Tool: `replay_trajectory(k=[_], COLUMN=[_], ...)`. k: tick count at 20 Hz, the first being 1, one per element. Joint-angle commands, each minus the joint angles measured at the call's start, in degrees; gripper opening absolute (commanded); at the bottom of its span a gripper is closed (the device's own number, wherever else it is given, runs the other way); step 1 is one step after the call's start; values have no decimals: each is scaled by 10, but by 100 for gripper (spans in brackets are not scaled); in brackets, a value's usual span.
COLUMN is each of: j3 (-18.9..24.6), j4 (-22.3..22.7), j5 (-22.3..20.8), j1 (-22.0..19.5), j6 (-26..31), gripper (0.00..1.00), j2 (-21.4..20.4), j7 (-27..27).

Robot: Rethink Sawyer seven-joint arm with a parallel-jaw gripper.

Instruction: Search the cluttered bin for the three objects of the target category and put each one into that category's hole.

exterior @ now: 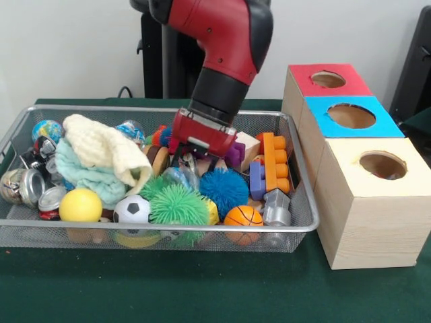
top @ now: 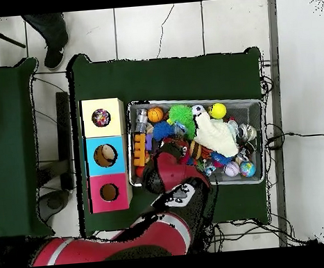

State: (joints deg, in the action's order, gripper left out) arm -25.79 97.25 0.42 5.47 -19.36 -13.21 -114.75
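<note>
One yellow-panelled box (exterior: 374,208), three boxes altogether, one bin (exterior: 168,232) (jaws' (exterior: 190,160) state unclear).

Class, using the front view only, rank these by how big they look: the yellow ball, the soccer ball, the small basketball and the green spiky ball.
1. green spiky ball
2. yellow ball
3. Unsure: soccer ball and small basketball look about alike, so I leave them unranked.

bin (exterior: 306,227) crammed with toys, save for a gap in one corner, yellow-panel hole (exterior: 382,164) unobstructed from above
</note>
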Motion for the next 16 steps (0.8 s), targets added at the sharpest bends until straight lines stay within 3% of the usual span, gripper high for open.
replay_trajectory(k=[1,13,16], j3=[-15,-48,-48], j4=[-41,-69,-63], j5=[47,39,27], j1=[-22,-23,-24], j6=[-41,-38,4], gripper=[100,100,100], j2=[62,28,-2], j7=[-69,-45,-43])
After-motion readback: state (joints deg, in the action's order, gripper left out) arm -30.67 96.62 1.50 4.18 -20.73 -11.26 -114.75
